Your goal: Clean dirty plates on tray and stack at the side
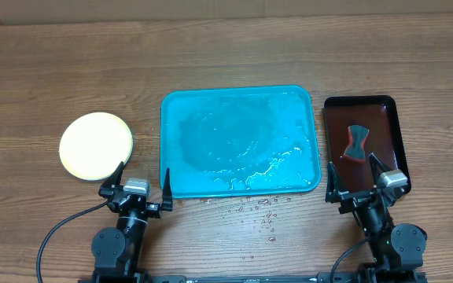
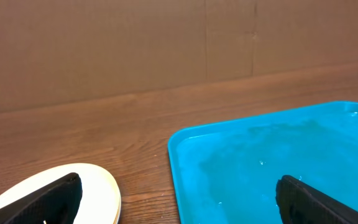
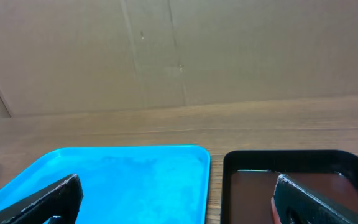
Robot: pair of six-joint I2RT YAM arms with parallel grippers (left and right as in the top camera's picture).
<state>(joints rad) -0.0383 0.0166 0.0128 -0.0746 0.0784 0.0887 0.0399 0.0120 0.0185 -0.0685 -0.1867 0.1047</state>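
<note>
Status: looks basically done, judging from the layout.

- tray [image 1: 241,141] sits mid-bench, wet film and beads of water across its floor, no plate on it in any view.
- plates [image 1: 96,145] are off the tray, on the bare bench between the tray and the left edge, apart from the tray rim. Overhead shows only one pale yellow disc on top. It may be a stack, but I can't count how many lie under it. No red smear visible on the top face.
- dark tray [image 1: 395,126] is just beside the teal one, toward the right edge, holding brownish liquid and a bow-shaped red sponge [image 1: 358,142] lying loose in it.
- water droplets [image 1: 258,208] are scattered on the bench by the tray's near edge.
- left gripper [image 1: 142,174]: jaws spread wide, nothing between them, parked at the near edge between plates and tray.
- right gripper [image 1: 353,169]: also spread, empty, at the near edge over the dark tray's near end, sponge released.

Left to do, if anything: confirm the plate count in the stack. The spill on the bench isn't in the task wording.
</note>
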